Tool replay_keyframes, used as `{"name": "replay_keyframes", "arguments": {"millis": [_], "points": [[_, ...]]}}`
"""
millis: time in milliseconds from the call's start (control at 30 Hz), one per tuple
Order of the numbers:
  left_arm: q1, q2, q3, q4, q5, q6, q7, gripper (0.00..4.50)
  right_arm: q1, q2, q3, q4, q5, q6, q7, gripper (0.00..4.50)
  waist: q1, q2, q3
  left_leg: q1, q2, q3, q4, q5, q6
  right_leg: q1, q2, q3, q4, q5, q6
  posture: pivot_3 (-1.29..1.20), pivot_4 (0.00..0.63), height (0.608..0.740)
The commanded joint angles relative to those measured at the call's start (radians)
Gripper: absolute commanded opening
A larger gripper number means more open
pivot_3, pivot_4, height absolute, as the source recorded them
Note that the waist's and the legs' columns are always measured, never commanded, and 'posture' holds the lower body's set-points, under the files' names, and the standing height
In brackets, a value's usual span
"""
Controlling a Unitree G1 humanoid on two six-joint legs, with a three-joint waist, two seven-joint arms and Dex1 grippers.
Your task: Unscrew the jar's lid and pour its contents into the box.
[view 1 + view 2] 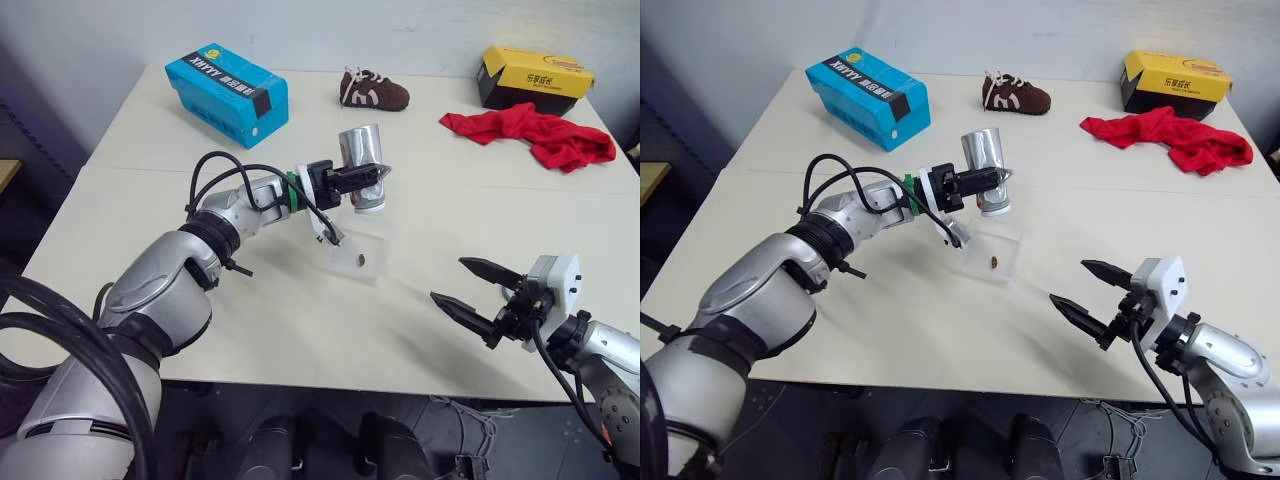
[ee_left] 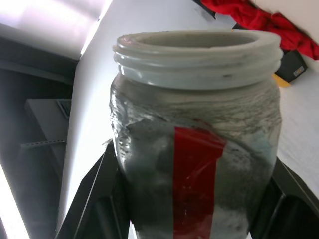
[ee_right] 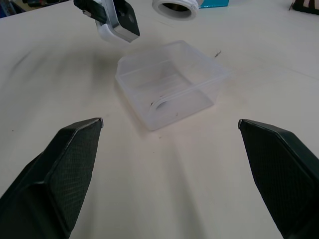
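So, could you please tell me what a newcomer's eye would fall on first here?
Probably the jar, lidless, held upside down in the left tool above the box at mid-table, with a small brown piece lying inside the box. Next, the right tool hanging open nearby, and the red cloth at the table's far right.

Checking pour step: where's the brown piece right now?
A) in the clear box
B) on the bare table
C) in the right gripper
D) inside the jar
A: the brown piece lies on the floor of the clear box, under the upended, lidless jar that the left gripper holds mouth down; the right gripper is open and holds nothing.
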Motion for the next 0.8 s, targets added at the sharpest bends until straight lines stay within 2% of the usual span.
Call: {"name": "replay_keyframes", "arguments": {"millis": [33,133,167,233,267,333,433,533,700,800], "points": [[-0.01,0.048,0.087,-0.048,-0.156,-0.186,-0.087,2.31,-0.005,0.007,-0.01,-0.02,0.012,-0.008,0.004,4.46,-0.003,0.0,0.0,0.0,0.0,0.0,0.0,0.0,0.0,0.0,0.0,0.0,0.0,0.0,0.0,0.0,0.15,0.74],[0.053,0.083,0.264,-0.003,-0.543,-0.553,-0.414,2.31,-0.025,0.011,-0.008,0.003,0.017,-0.013,0.016,4.46,-0.008,0.0,0.0,0.001,0.0,0.0,0.001,0.0,0.0,0.0,-0.001,0.0,0.001,0.0,0.0,0.0,0.15,0.74],[0.125,0.06,0.382,-0.021,-0.83,-0.547,-0.699,2.31,-0.038,0.018,-0.004,0.013,0.018,-0.03,0.033,4.46,-0.012,0.001,0.0,0.001,0.0,0.0,0.001,0.0,0.0,0.0,-0.002,0.0,0.002,0.0,0.0,0.0,0.15,0.74],[0.245,0.03,0.574,-0.122,-1.268,-0.401,-1.113,2.31,-0.063,0.038,0.006,0.037,0.014,-0.086,0.082,4.46,-0.023,0.002,-0.001,0.002,0.0,0.0,0.002,0.0,-0.001,0.001,-0.003,0.0,0.004,0.0,0.0,0.0,0.15,0.74],[0.284,0.024,0.639,-0.174,-1.395,-0.326,-1.249,2.31,-0.071,0.046,0.008,0.047,0.012,-0.107,0.102,4.46,-0.027,0.002,-0.001,0.003,0.0,-0.001,0.004,0.0,-0.001,0.001,-0.003,-0.001,0.006,0.0,-0.001,0.0,0.15,0.74],[0.364,0.041,0.762,-0.307,-1.579,-0.111,-1.402,2.31,-0.093,0.076,0.011,0.074,0.018,-0.177,0.161,4.46,-0.032,0.002,-0.001,0.0,0.0,-0.003,0.009,0.0,-0.001,0.001,-0.002,-0.003,0.008,0.0,-0.001,0.0,0.15,0.74],[0.482,0.103,0.907,-0.452,-1.704,0.117,-1.466,2.31,-0.119,0.114,0.013,0.11,0.029,-0.256,0.234,4.46,-0.046,0.002,-0.001,0.0,0.001,-0.003,0.014,0.0,-0.001,0.003,0.0,-0.002,0.011,0.0,0.0,0.0,0.15,0.74],[0.631,0.151,1.091,-0.593,-1.844,0.311,-1.448,2.31,-0.129,0.142,0.021,0.128,0.04,-0.322,0.302,4.46,-0.056,0.002,-0.001,0.007,0.001,-0.001,0.013,0.0,-0.001,0.006,0.0,0.001,0.014,0.0,0.0,0.0,0.15,0.74],[0.911,0.194,1.335,-0.745,-1.895,0.379,-1.374,2.31,-0.124,0.159,0.045,0.135,0.044,-0.385,0.379,4.46,-0.054,0.002,-0.001,0.015,0.001,0.001,0.011,-0.001,-0.002,0.01,0.0,0.005,0.016,0.0,-0.001,0.0,0.15,0.74],[1.036,0.176,1.403,-0.74,-1.871,0.337,-1.358,2.31,-0.115,0.161,0.066,0.152,0.023,-0.424,0.418,4.46,-0.043,0.0,-0.001,0.015,0.001,0.0,0.011,-0.001,-0.003,0.01,-0.001,0.006,0.017,0.0,-0.001,0.0,0.15,0.74]]}}
